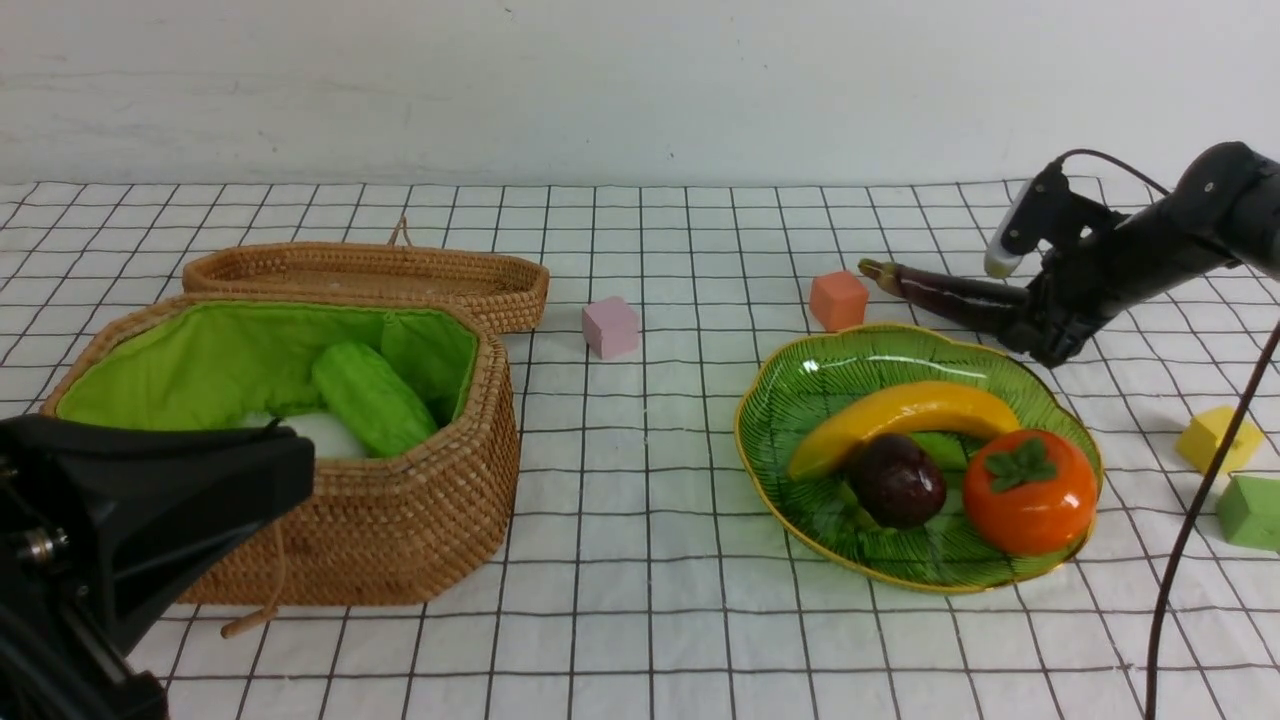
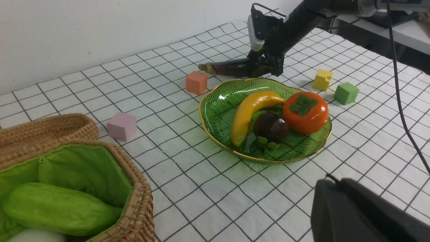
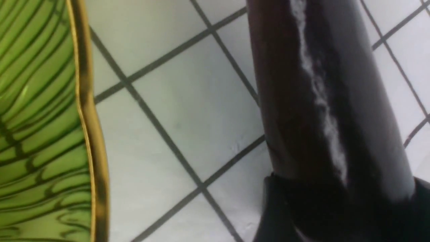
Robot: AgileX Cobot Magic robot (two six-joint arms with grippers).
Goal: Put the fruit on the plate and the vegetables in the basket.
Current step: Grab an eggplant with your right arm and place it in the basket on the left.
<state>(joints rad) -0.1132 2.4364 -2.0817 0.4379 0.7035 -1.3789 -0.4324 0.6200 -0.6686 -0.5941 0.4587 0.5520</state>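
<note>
Over on the far right of the white checked tablecloth (image 1: 640,620), the right gripper (image 1: 1030,325) is sitting low around the thick end of the slim dark-purple eggplant (image 1: 940,292), just behind the far rim of the leaf-shaped translucent green glass plate (image 1: 800,375). The jaws are sitting on either side of the eggplant, but honestly I can't tell whether they're actually squeezing it or just bracketing it. The eggplant is pointing left, with its stem tip ending right beside the orange cube (image 1: 838,299). On the plate, the long yellow banana (image 1: 900,415) is lying across the middle, with the round dark-purple mangosteen (image 1: 898,480) just in front of it and the squat orange persimmon with green leaves (image 1: 1028,490) on the right side. On the left, the deep woven brown wicker basket with green cloth lining (image 1: 400,520) is holding the bumpy green cucumber (image 1: 372,398) and something white, presumably the radish (image 1: 325,435), mostly hidden. The flat wicker lid (image 1: 370,275) is resting behind the basket. A pink cube (image 1: 611,326) is sitting between lid and plate, and a yellow cube (image 1: 1217,438) and green cube (image 1: 1250,511) are off at the right edge. The left gripper (image 1: 200,480) is hanging at the near left, closed up with nothing in it.
</note>
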